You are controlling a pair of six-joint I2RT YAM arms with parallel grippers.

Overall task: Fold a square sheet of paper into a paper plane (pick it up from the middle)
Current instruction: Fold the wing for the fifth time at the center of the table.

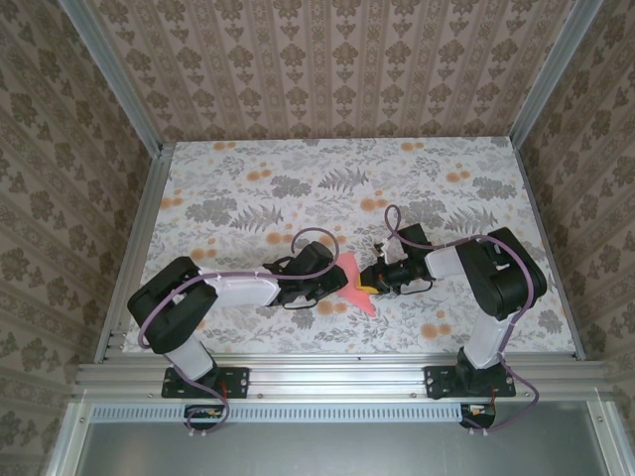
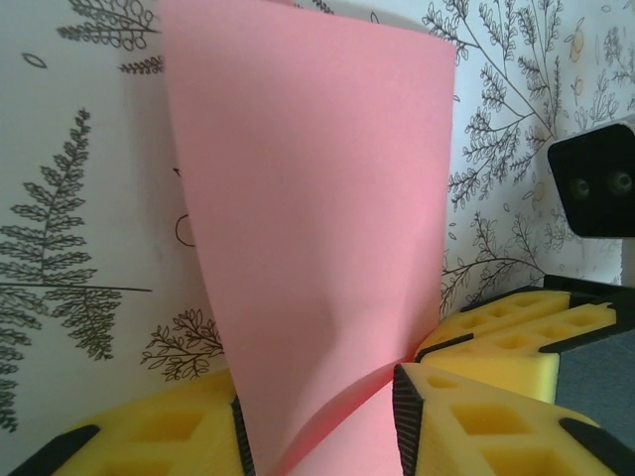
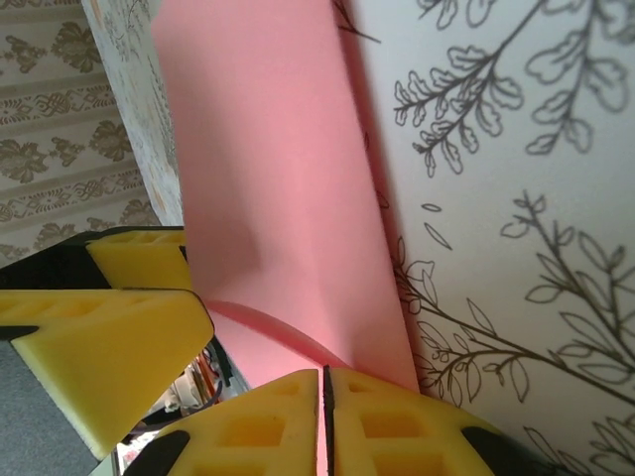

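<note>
From the top camera I see both arms reaching in to meet over the middle of the floral table [image 1: 298,178]. The left gripper [image 1: 335,282] and right gripper [image 1: 374,283] are nose to nose, with the square sheet of paper [image 1: 365,302] caught between them and a pink corner showing on each side.

On the left wrist camera the sheet [image 2: 317,198] stands up off the table in a soft bow, its lower part running down between my left gripper [image 2: 317,421]. The jaws are apart with the paper touching both pads, so I cannot tell whether that counts as a grasp. The right gripper [image 2: 442,345] sits just beside it, at the sheet's edge.

On the right wrist camera the right gripper [image 3: 324,397] has its jaws pressed together to a thin seam where the paper [image 3: 278,178] meets them, clenched on the sheet as far as I can judge. The left gripper [image 3: 193,290] is close on the other side.

I read this as early going: the sheet is up by its middle and bent, but I see no sharp crease, no nose folds and no dart shape yet — nearly all of the folding is left.
</note>
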